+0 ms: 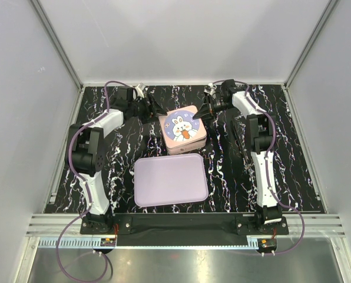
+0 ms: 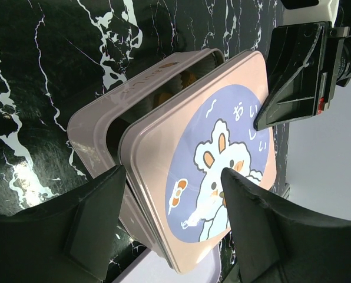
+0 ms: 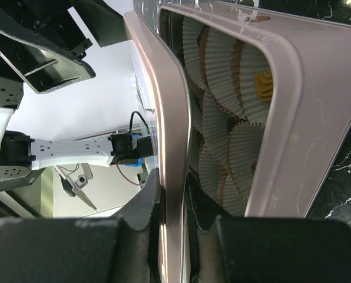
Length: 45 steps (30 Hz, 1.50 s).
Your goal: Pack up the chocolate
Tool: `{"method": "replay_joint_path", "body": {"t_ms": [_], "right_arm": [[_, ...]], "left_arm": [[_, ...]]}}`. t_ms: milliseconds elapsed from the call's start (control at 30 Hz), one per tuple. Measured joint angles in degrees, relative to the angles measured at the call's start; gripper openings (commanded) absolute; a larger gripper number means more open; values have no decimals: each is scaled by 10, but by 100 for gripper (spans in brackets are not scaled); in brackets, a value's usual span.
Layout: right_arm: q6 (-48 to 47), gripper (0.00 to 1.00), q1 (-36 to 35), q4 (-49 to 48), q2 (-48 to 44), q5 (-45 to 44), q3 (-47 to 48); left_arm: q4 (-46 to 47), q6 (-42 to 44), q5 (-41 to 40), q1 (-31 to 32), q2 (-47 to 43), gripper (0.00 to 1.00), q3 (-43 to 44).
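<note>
Your R pincer (image 3: pixel 174 180) is clamped tight on the lid (image 3: pixel 164 88) of the pink tin (image 3: pixel 308 118). Its fingers pinch the lid's rim on its own side, and the lid is tipped up off the tin there, leaving a gap. Your L pincer (image 2: pixel 172 174) is spread wide at the opposite side. One finger is beside the tin wall and the other is over the bunny print. Can't tell if either touches, and it has hold of nothing.

The chocolate (image 3: pixel 262 85) is inside the tin. One orange-tan piece sits in a white paper cup (image 3: pixel 222 118) close to the wall. From the L wrist view you get two orange-tan bits through the gap under the lid. Dark pieces can't be made out among the cups.

In the top view the tin sits mid-surface (image 1: pixel 234 171), on black marble w/ white veins, btwn both pincers. A lavender tray (image 1: pixel 171 180) lies just on its near side, close but not touching.
</note>
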<state>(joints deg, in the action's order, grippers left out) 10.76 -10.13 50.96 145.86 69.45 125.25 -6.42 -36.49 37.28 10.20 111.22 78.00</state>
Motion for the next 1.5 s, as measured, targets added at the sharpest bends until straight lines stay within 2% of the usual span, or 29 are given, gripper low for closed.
{"method": "replay_joint_path", "body": {"t_ms": [800, 1300, 1500], "right_arm": [[0, 7, 0, 28, 24, -21, 31], [15, 29, -1, 33, 41, -26, 56], [23, 34, 0, 27, 41, -38, 56]], "left_arm": [[-1, 0, -15, 17, 15, 69, -10], [1, -6, -23, 24, 15, 68, -23], [6, -11, -22, 26, 15, 68, -24]]}}
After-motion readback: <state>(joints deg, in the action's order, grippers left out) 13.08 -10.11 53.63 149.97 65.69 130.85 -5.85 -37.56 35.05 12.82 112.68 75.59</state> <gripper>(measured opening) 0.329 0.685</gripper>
